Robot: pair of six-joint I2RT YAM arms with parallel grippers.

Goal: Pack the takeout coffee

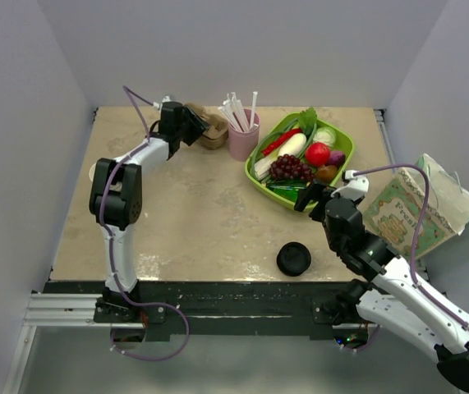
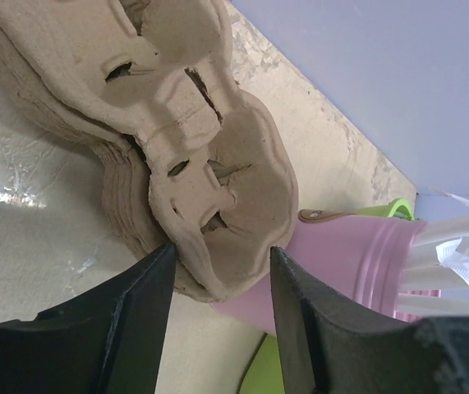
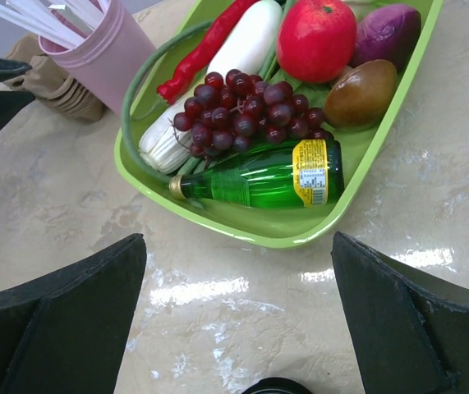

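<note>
The takeout coffee [image 1: 293, 259] stands on the table near the front, seen from above as a round black lid; its greenish sides are hidden. Only the lid's edge [image 3: 277, 386] shows in the right wrist view. My right gripper [image 1: 320, 197] is open and empty [image 3: 236, 246], just behind the cup and in front of the green tray. My left gripper [image 1: 197, 127] is at the back of the table, open [image 2: 218, 258], its jaws either side of a corner of the top brown pulp cup carrier [image 2: 209, 164] on a stack [image 1: 211, 131].
A pink cup of white straws [image 1: 243, 135] stands right of the carriers. A green tray [image 1: 260, 187] holds grapes, a green bottle [image 3: 259, 176] and vegetables. A printed paper bag [image 1: 406, 209] lies at the right edge. Something white [image 1: 94, 172] shows behind the left arm.
</note>
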